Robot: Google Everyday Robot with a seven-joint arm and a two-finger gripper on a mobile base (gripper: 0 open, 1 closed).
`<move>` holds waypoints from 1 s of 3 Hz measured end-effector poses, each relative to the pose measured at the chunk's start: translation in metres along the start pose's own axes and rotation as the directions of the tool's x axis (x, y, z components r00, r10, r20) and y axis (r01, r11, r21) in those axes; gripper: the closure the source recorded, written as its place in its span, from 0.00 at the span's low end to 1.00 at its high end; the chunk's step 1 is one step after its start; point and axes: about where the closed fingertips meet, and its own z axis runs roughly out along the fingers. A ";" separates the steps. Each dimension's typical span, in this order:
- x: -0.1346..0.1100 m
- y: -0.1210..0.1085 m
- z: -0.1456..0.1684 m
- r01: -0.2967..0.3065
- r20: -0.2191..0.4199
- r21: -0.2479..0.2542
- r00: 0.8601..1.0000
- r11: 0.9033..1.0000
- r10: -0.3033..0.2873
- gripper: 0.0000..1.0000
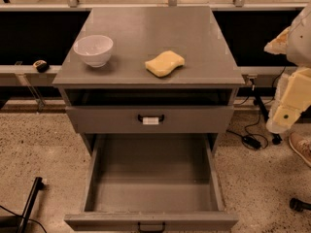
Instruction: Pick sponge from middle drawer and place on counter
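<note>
The pale yellow sponge [165, 63] lies flat on the grey counter [146, 28], right of centre near the front edge. My arm hangs at the right edge of the camera view, beside the cabinet and off the counter. Its cream-coloured gripper [285, 114] points down from well above the height of the counter top, well right of the sponge and holding nothing that shows. The lower drawer [150, 178] is pulled far out and its inside is bare. The drawer above it [150, 119] is shut, with a dark gap over it.
A white bowl [93, 50] stands on the counter's left side. Cables and a black plug [251, 141] lie on the speckled floor to the right. A shoe [302, 147] is at the right edge. A black pole [30, 198] lies at lower left.
</note>
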 end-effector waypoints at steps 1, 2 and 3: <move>-0.001 -0.001 0.000 0.003 0.001 0.003 1.000 1.000 -0.003 0.00; -0.011 -0.028 0.005 0.061 -0.010 0.000 0.998 0.998 -0.061 0.00; -0.027 -0.082 0.024 0.152 -0.040 -0.026 0.987 0.988 -0.153 0.00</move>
